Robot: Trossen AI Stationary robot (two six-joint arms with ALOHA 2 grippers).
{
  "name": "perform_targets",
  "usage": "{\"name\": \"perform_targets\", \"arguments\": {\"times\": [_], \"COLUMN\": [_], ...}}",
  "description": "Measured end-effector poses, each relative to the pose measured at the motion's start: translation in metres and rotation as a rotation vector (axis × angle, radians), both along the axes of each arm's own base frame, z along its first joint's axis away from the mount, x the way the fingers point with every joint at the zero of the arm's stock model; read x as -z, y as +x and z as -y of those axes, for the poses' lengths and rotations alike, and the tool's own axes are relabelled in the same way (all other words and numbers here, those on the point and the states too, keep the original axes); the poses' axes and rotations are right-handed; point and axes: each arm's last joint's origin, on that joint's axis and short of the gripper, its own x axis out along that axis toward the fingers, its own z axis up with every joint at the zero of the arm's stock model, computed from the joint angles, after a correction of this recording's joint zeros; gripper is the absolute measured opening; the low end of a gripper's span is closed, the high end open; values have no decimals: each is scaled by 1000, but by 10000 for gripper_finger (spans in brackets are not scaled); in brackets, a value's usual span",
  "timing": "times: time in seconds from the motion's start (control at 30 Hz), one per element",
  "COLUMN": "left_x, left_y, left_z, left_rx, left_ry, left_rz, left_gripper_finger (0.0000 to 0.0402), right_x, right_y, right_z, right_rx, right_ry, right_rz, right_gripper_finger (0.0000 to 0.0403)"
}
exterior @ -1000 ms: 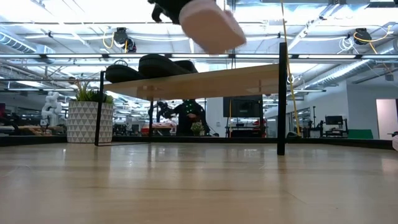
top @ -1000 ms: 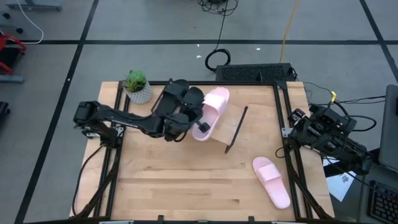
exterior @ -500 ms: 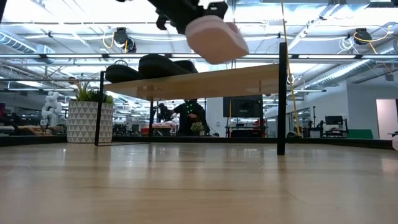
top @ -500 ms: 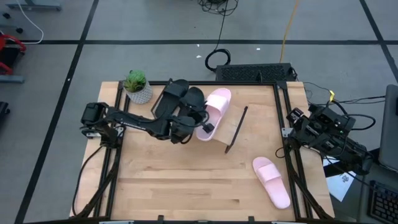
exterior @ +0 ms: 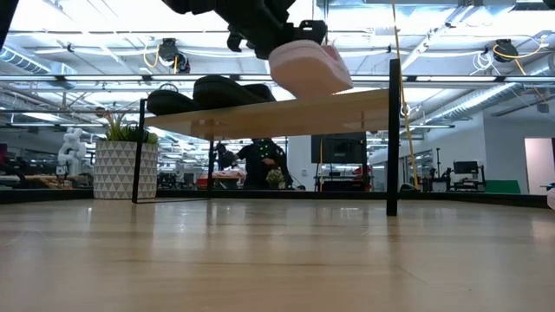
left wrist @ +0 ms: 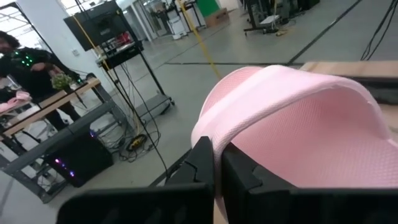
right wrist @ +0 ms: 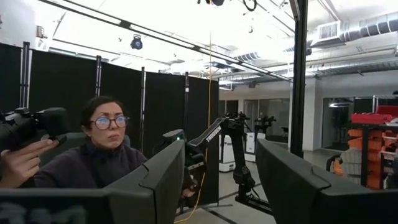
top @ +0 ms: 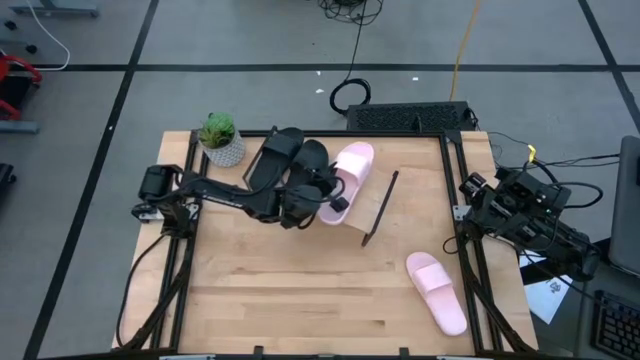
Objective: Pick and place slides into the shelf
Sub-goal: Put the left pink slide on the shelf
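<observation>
The shelf at 12 o'clock on the tabletop already has both black slides. The left end effector pinches one pink slide over the shelf, beside them. The other pink slide waits at 4 o'clock. The right end effector, partly open, rests at 3 o'clock.

— What sort of place is this?
— A robotics lab hall: grey floor with black tape lines, exposed ceiling ducts, black partition panels.
— Anything else?
— Another robot arm on a stand, and a person holding a camera.
</observation>
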Motion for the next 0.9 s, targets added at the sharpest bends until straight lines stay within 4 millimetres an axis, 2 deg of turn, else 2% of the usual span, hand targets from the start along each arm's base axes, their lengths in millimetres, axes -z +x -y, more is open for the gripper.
{"name": "perform_targets", "arguments": {"times": [0.53, 0.9], "left_x": [12, 18], "left_y": [-2, -5], "left_z": [-21, -27], "left_rx": [-1, -14], "left_ry": [-39, -40], "left_rz": [-106, -184], "left_gripper_finger": [0, 0], "right_x": [0, 0], "right_y": [0, 0], "right_z": [0, 0], "right_rx": [0, 0], "right_ry": [3, 3], "right_rz": [-6, -6], "right_gripper_finger": [187, 187]}}
